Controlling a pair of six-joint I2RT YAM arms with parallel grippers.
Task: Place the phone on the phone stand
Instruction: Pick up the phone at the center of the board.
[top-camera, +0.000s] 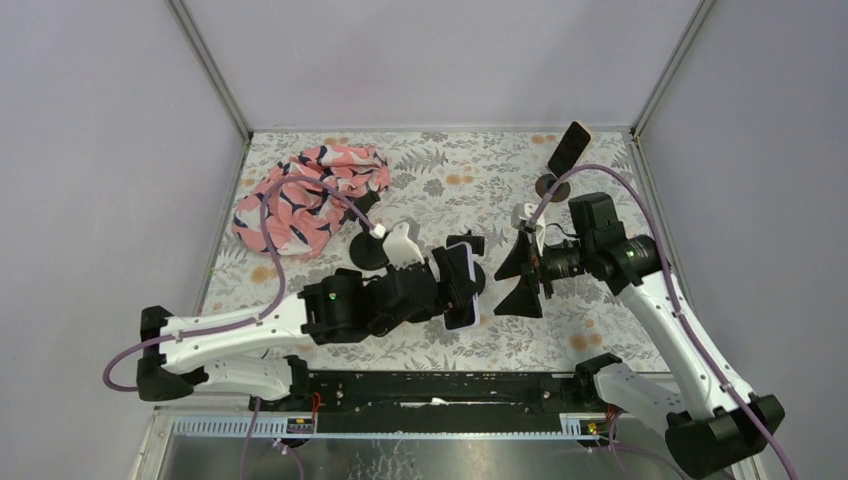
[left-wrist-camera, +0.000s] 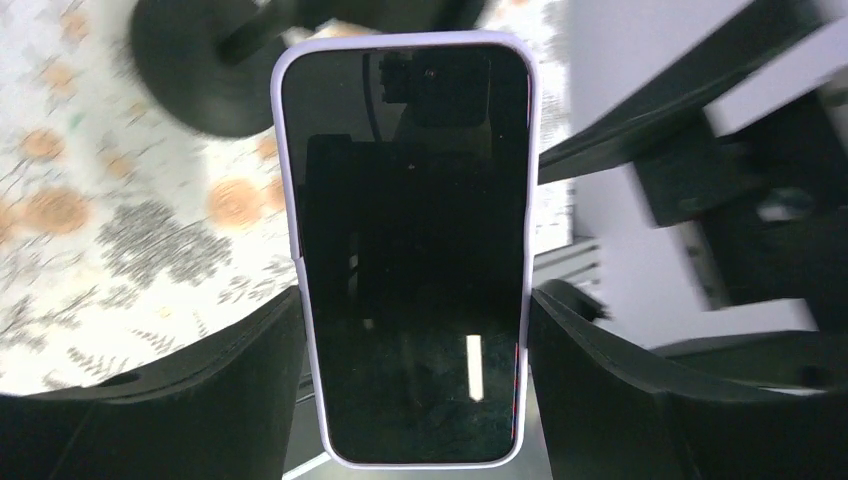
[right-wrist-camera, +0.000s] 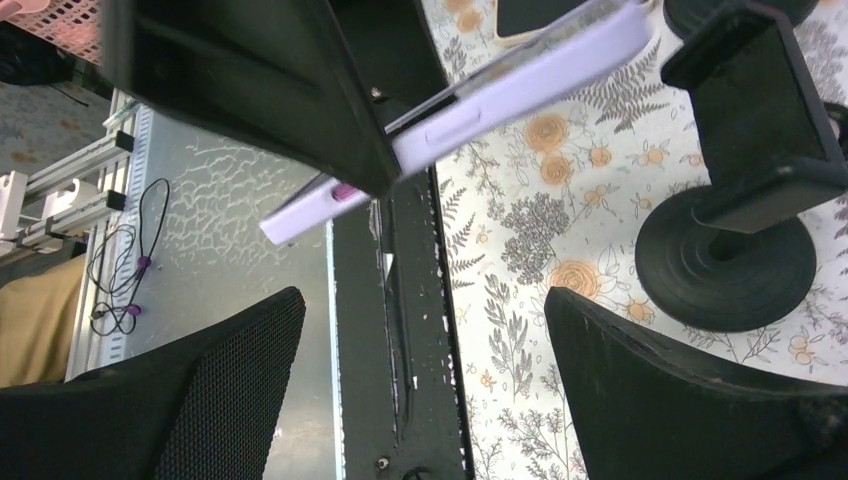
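Step in hand: carry of phone (top-camera: 461, 285) toward phone stand (top-camera: 474, 262), mid-worktop.

Left tool (left-wrist-camera: 415, 345) pinching phone by long edges, lifted off worktop (top-camera: 500, 180), beside stand cradle.

Right tool (top-camera: 522, 275) spread wide, empty, near stand.

Next, likely: pass phone to right tool, right closing on it as left releases.
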